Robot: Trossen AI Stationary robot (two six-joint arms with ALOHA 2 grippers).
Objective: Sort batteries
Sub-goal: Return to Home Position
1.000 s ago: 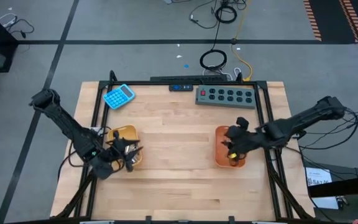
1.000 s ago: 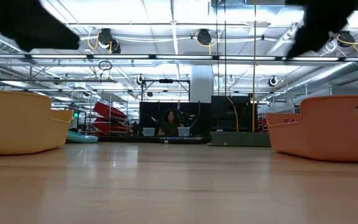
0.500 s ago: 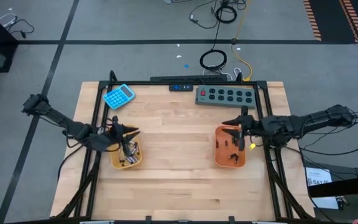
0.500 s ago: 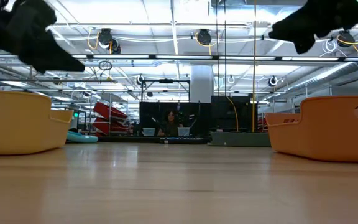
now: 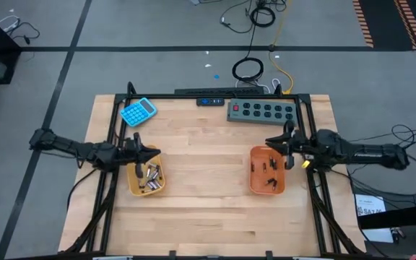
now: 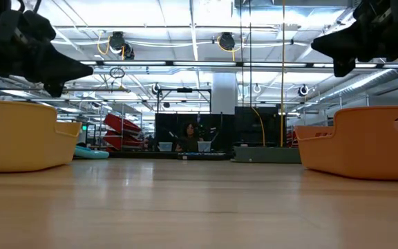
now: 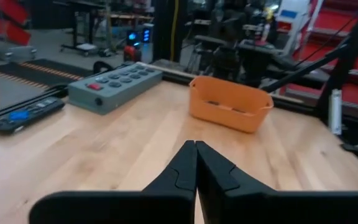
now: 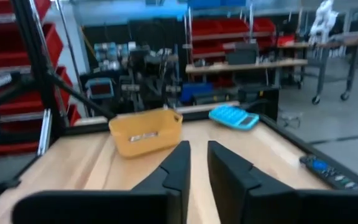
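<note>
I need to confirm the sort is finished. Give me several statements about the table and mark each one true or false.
1. The yellow bin holds batteries. True.
2. The left hand grips a battery. False: its fingers are shut on nothing.
3. Loose batteries lie on the bare table. False: the only ones in view lie in the yellow bin and the orange bin.
4. The right hand is empty. True: its fingers stand slightly apart with nothing between them.
5. The blue calculator sits inside the orange bin. False: it lies on the table near the far left corner.
</note>
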